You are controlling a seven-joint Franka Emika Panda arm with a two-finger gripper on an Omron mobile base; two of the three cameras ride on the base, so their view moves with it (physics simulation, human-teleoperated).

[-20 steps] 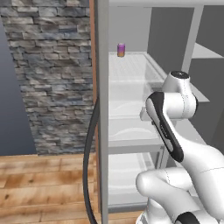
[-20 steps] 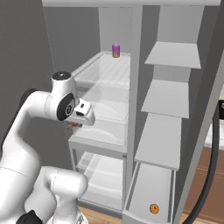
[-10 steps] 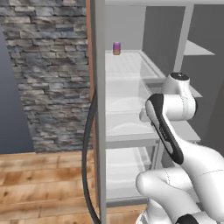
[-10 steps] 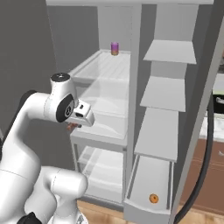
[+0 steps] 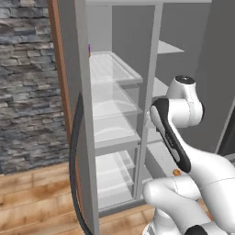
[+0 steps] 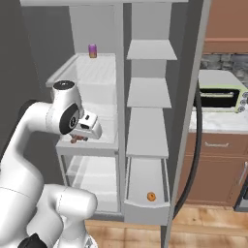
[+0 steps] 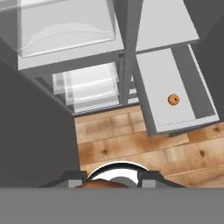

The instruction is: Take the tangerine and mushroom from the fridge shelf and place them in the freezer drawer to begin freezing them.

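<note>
Since a second ago the base has driven rightward: both base views now take in more of the open freezer drawer point(image 6: 145, 206), and a toaster oven point(image 6: 220, 92) on a counter comes into sight. The tangerine point(image 6: 151, 196) lies on the drawer's floor, near its front wall. A purple can point(image 6: 92, 50) stands on the top fridge shelf point(image 6: 87, 72), above a wood floor point(image 7: 131, 144). The gripper point(image 6: 76, 139) is closed, fingers wide apart, on the dark reddish-brown mushroom point(image 6: 74, 140), held beside the middle shelf's front edge.
</note>
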